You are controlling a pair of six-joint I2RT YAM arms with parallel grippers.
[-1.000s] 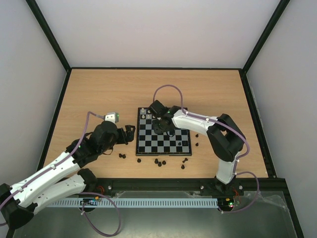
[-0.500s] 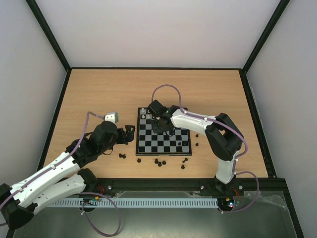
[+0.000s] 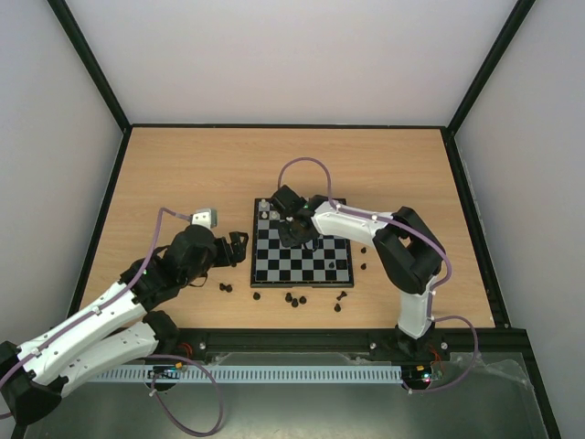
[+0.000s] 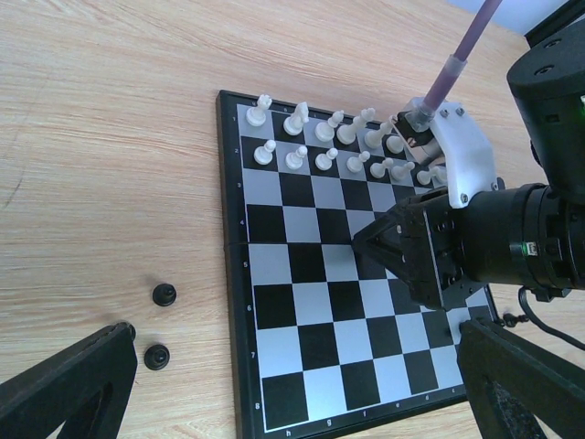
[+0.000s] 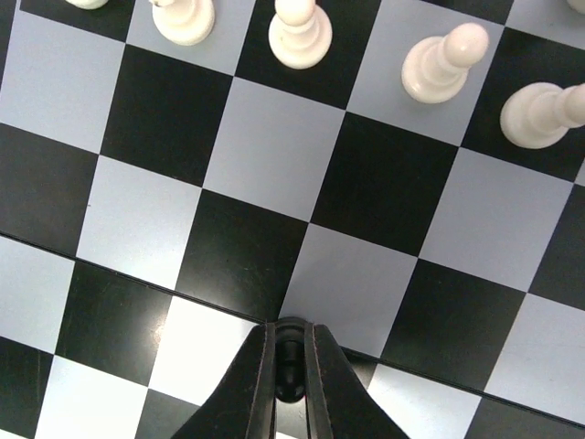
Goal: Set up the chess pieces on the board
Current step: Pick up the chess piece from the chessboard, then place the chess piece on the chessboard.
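The board (image 3: 315, 267) lies at the table's middle, with white pieces (image 3: 265, 208) in two rows at its far edge. The rows also show in the left wrist view (image 4: 320, 137). My right gripper (image 3: 291, 240) hovers over the board's middle and is shut on a small black chess piece (image 5: 291, 380), just above the squares (image 5: 265, 146). White pawns (image 5: 297, 32) stand ahead of it. My left gripper (image 3: 239, 247) is open and empty, raised beside the board's left edge (image 4: 224, 274). Its fingers (image 4: 64, 384) frame that view.
Loose black pieces lie on the wood in front of the board (image 3: 292, 298), at its front left (image 3: 226, 288) and on its right (image 3: 364, 249). Several of them show in the left wrist view (image 4: 164, 294). Black frame rails edge the table.
My right gripper has shifted slightly left over the board with the black piece still in it. The left arm has hardly moved.
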